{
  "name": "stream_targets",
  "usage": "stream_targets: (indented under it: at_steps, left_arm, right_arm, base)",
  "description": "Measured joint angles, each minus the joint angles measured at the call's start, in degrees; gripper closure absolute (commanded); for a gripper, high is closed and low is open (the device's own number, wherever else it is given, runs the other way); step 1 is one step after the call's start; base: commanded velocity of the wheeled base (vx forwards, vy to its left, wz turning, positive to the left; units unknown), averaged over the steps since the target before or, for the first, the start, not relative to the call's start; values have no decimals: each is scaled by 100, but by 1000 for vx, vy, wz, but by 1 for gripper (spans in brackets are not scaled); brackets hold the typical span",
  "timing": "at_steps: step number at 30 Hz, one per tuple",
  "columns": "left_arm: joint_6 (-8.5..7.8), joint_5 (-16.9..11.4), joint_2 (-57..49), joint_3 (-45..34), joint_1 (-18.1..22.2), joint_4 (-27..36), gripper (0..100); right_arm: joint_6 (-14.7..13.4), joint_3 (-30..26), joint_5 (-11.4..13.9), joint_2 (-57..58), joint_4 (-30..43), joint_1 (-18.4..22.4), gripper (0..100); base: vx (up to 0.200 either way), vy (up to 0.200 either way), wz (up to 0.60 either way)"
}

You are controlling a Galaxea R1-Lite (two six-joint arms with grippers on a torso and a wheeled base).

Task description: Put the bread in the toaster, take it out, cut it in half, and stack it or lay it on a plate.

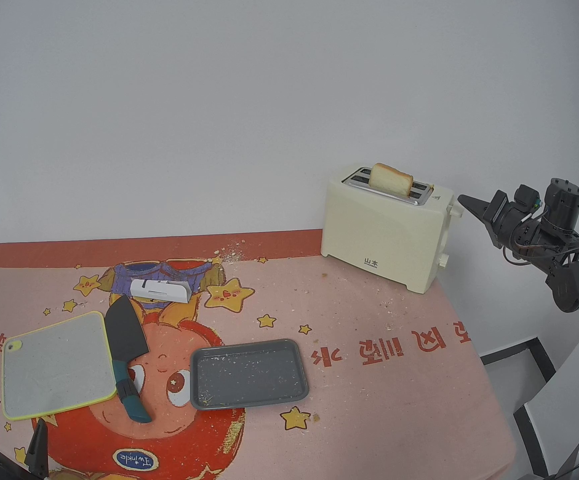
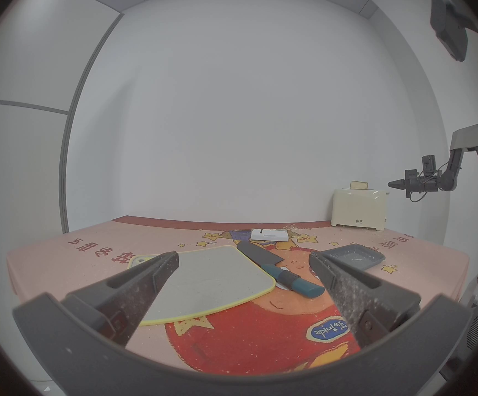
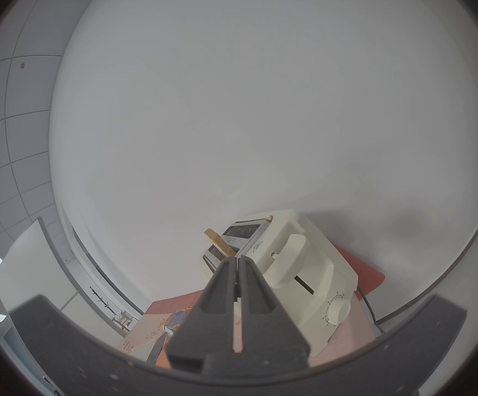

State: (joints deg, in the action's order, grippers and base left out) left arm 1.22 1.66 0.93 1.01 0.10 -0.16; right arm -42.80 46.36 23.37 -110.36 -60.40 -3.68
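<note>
- Lower part of the bread [image 1: 391, 179] is sunk out of sight in the toaster [image 1: 386, 238] slot, just beyond the tip of the right gripper [image 1: 466, 201].
- The left gripper [image 1: 16, 413] is cut off by the head view's bottom edge; just its two fingertips [image 1: 38, 445] show.

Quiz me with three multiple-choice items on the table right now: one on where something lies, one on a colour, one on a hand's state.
1. The knife lies: A. in the tray; B. between the cutting board and the tray; C. under the tray.
2. The tray is: A. red; B. yellow; C. grey.
3. The right hand is: A. shut, empty; B. wide open; C. shut on the knife.
Answers: B, its blade sits beside the board's edge, with the tray farther right; C, it is a grey tray dusted with crumbs; A, its jaws meet with nothing between them.
</note>
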Motion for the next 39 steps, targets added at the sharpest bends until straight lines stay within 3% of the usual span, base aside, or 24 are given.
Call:
stream_targets:
  at_steps: [10, 39]
  left_arm:
    - [0, -2, 0, 0, -2, 2, 0]
    - [-10, -2, 0, 0, 0, 0, 0]
  right_arm:
    - [0, 82, -191, -205, -16, -41, 100]
    - [0, -44, -216, -516, -28, -266, 100]
  base:
    - [0, 0, 0]
    - [0, 0, 0]
